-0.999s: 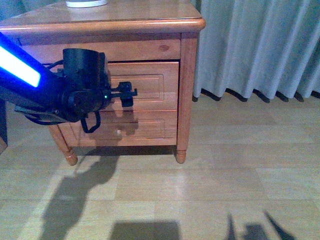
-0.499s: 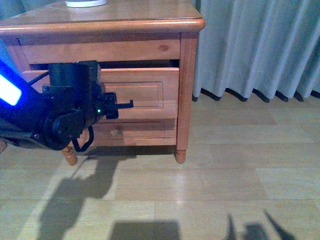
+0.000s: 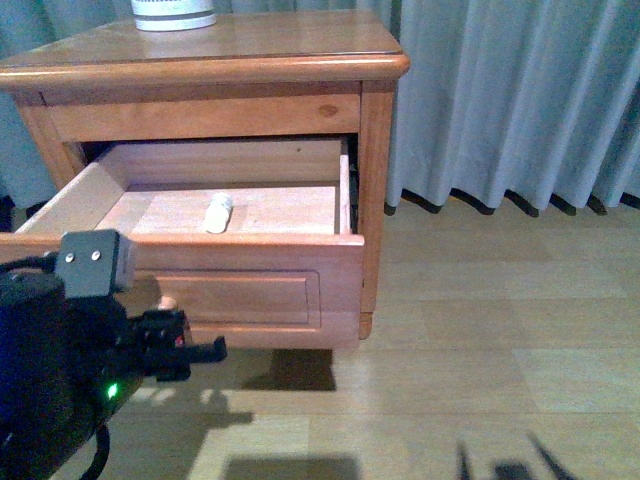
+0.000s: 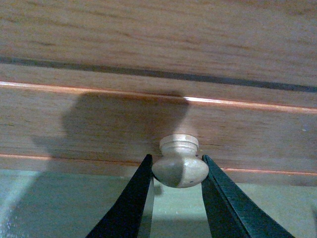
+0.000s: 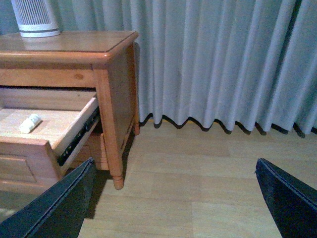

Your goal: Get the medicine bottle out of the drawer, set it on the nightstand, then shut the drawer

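The nightstand (image 3: 375,150) stands at the back left, and its upper drawer (image 3: 245,285) is pulled far out. The small white medicine bottle (image 3: 217,213) lies on its side on the pale drawer floor; it also shows in the right wrist view (image 5: 29,123). My left gripper (image 3: 165,300) is shut on the drawer knob (image 4: 180,168), one black finger (image 4: 130,198) on each side. My right gripper (image 5: 176,198) is open and empty above the floor, to the right of the nightstand (image 5: 114,89).
A large white ribbed cylinder (image 3: 173,12) stands on the nightstand top at the back left. Pale grey curtains (image 3: 510,90) hang behind and to the right. Wood-plank floor (image 3: 480,340) spreads in front and to the right.
The left arm has drawn back toward me with the knob, pulling the drawer from shut to far open. The bottle inside has come into view.
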Available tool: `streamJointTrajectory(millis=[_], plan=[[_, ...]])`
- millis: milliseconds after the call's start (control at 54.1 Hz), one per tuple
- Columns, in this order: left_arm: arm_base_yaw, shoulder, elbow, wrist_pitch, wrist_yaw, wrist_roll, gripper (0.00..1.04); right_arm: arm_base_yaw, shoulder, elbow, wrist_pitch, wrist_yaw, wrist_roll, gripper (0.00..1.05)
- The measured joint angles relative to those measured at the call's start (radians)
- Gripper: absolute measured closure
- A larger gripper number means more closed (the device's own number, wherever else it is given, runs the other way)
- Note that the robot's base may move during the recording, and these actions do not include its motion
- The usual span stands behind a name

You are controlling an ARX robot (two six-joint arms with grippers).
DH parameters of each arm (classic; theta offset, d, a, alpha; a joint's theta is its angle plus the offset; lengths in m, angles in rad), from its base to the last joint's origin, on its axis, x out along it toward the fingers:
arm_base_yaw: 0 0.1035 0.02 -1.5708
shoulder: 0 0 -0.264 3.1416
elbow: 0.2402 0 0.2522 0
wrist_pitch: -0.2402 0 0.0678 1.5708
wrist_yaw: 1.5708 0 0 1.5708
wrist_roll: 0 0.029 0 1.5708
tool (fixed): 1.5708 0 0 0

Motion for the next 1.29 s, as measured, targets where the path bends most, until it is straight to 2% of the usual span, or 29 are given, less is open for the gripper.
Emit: streamJointTrajectory(millis=[55, 277, 425, 499, 536, 629, 740, 814, 1017, 1091, 1147, 1295], plan=[[-0.01, -0.003, -0.031, 0.024, -0.002, -0.016, 0.78, 0.0, 0.0, 0.0, 0.0, 0.0, 0.0, 0.07], [-0.034, -0.026, -0.2, 0.008, -0.004, -0.098, 0.44, 0.0, 0.0, 0.0, 0.0, 0.0, 0.0, 0.07], [-0.016, -0.212, -0.274, -0.101, 0.074, -0.143, 0.19, 0.0, 0.0, 0.0, 0.0, 0.0, 0.0, 0.07], [0.01, -0.378, -0.309, -0.22, 0.128, -0.146, 0.07, 0.0, 0.0, 0.0, 0.0, 0.0, 0.0, 0.07], [0.029, -0.492, -0.318, -0.311, 0.157, -0.139, 0.05, 0.0, 0.0, 0.0, 0.0, 0.0, 0.0, 0.07], [0.072, -0.771, -0.31, -0.528, 0.204, -0.121, 0.07, 0.0, 0.0, 0.0, 0.0, 0.0, 0.0, 0.07], [0.088, -1.032, -0.386, -0.306, -0.002, 0.023, 0.25, 0.0, 0.0, 0.0, 0.0, 0.0, 0.0, 0.07], [0.112, -1.197, -0.446, -0.352, -0.026, 0.085, 0.37, 0.0, 0.0, 0.0, 0.0, 0.0, 0.0, 0.07], [0.159, -1.462, -0.511, -0.533, 0.023, 0.148, 0.78, 0.0, 0.0, 0.0, 0.0, 0.002, 0.0, 0.07], [0.224, -1.534, -0.518, -0.593, 0.109, 0.154, 0.93, 0.0, 0.0, 0.0, 0.0, 0.004, 0.0, 0.07], [0.25, -1.576, -0.526, -0.631, 0.11, 0.154, 1.02, 0.0, 0.0, 0.0, 0.0, 0.004, 0.0, 0.07], [0.258, -1.692, -0.529, -0.734, 0.116, 0.158, 1.01, 0.0, 0.0, 0.0, 0.0, 0.004, 0.0, 0.07]])
